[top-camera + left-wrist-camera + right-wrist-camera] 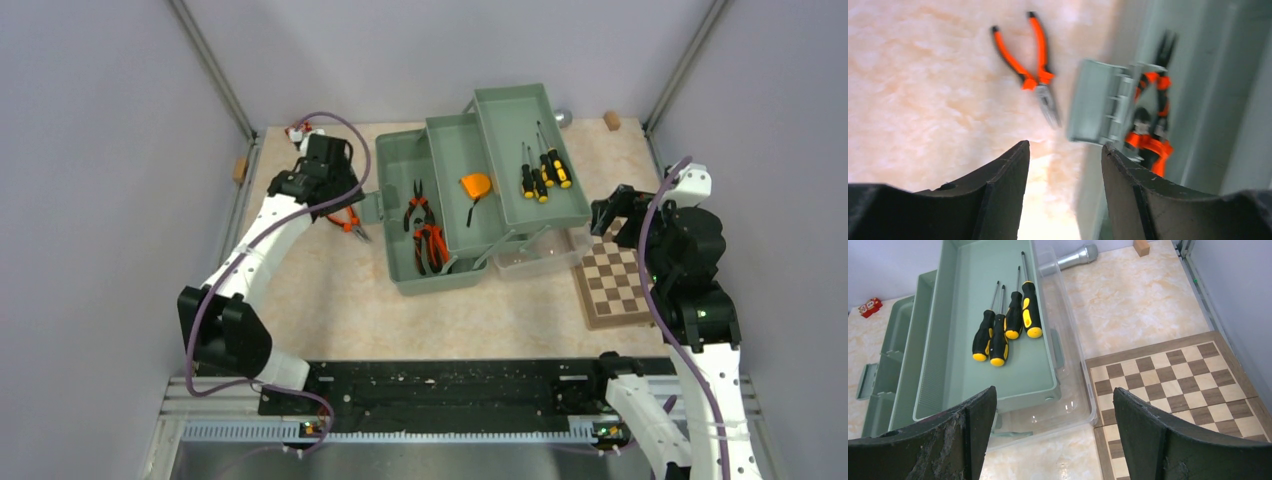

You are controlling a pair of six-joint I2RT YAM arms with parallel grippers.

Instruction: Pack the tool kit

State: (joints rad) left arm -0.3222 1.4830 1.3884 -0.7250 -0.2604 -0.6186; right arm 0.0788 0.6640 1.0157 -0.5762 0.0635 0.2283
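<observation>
Our left gripper (1065,165), fingers spread and empty, hovers above the table (330,300). The loose orange-handled pliers (1033,75) lie just ahead, left of the open toolbox (440,283). Our right gripper (1053,432), also spread, hangs near the screwdrivers (1008,325).

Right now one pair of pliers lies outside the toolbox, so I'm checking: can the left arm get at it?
Probably yes. The pliers lie flat on the table just ahead of the left gripper, jaws open, nothing between; only the toolbox latch sits near their tips.
</observation>
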